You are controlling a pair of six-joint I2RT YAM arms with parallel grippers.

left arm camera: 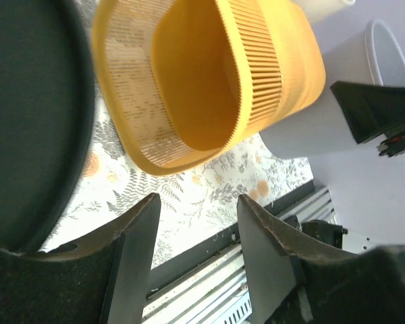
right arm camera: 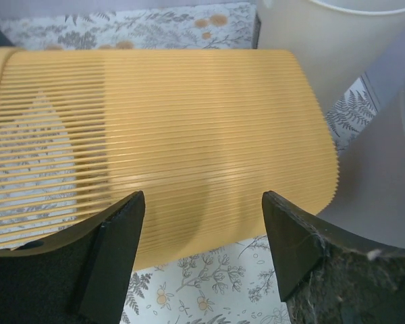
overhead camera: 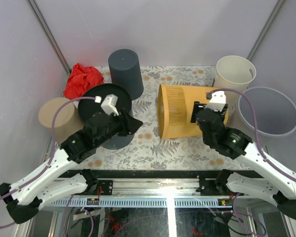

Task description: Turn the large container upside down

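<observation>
Half done, I judge: yellow slatted basket (overhead camera: 180, 111) lies on side, centre of top view, mouth toward left. My right gripper (right arm camera: 201, 206), jaws apart, empty, sits just beside closed end, likely to push it over; left gripper (left arm camera: 197, 206), jaws apart, faces mouth.

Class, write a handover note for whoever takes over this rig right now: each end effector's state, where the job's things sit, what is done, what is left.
Yellow slatted plastic basket: lying on its side mid-table, mouth toward the left arm.
Left end effector: open, empty, facing the basket's mouth, not touching it.
Right end effector: open, empty, over the basket's closed end, not gripping.
Done: at most half the turn, since it is on its side.
Left: grip it and rotate until the mouth faces down, then release.
</observation>
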